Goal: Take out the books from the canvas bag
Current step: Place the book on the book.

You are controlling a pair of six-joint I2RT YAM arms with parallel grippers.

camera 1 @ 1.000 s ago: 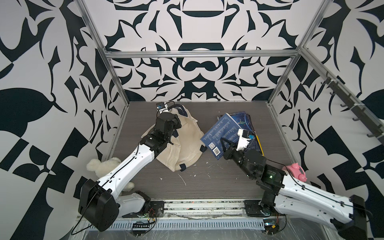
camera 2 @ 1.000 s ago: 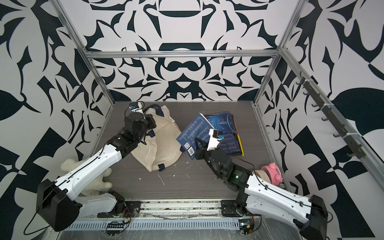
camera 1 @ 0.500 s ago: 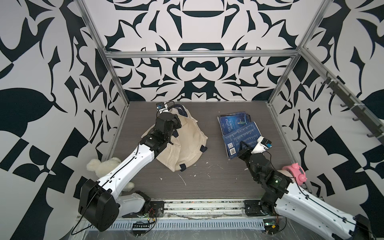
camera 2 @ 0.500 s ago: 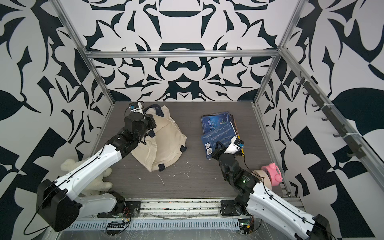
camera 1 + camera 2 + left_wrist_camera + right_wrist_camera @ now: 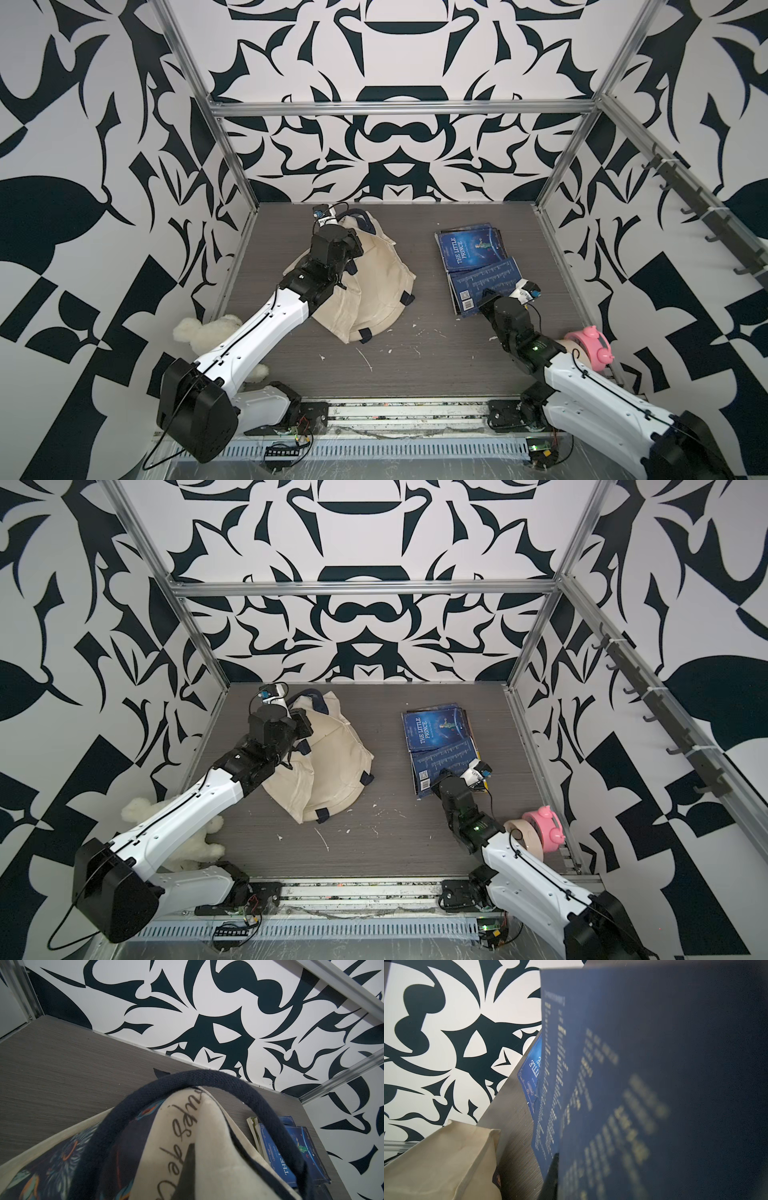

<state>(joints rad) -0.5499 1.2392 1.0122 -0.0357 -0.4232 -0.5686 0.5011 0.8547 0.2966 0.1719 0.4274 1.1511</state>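
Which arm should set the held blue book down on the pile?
Right. The right gripper grips that book just over the pile, while the left gripper is shut on the canvas bag, away from the pile.

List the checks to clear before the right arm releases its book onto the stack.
1. Grip: right end effector shut on the held book: ok.
2. Placement: held book overlaps the book stack: ok.
3. Held book lying flat on the stack: cannot tell.
4. Bag restraint: left end effector shut on the canvas bag: ok.
5. Books remaining inside the canvas bag: cannot tell.
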